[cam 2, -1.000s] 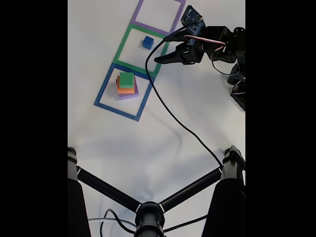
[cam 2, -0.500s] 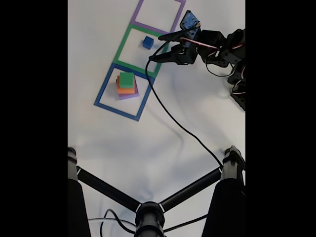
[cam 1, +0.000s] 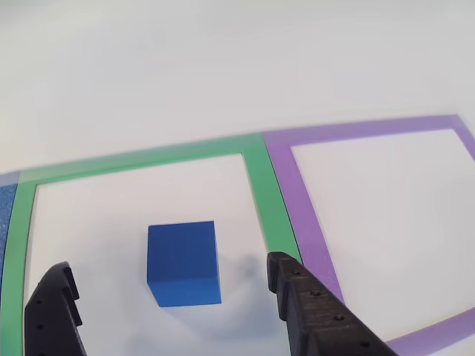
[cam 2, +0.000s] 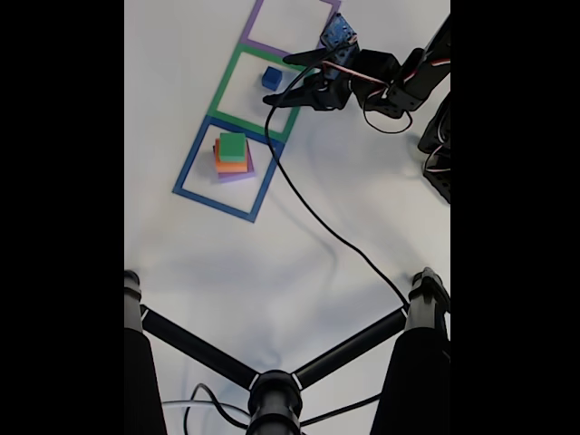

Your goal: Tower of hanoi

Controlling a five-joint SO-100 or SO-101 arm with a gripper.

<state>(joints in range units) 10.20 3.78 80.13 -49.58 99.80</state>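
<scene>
Your gripper stood with its jaws spread wide and empty, one black fingertip on each side of the blue cube, which sat alone inside the green tape square near the desk's far edge. To grip well (the cube sat slightly turned), you probably needed to advance and lower until the pads flanked its flat faces, then close; the green block topped the stack in the blue tape square.

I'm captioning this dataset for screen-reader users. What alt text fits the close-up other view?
A small blue cube sits on a white table inside a green tape square, framed between the two open black fingers of the robot's tool, which are not touching it. A purple tape square adjoins the green one on the right of the view.
</scene>
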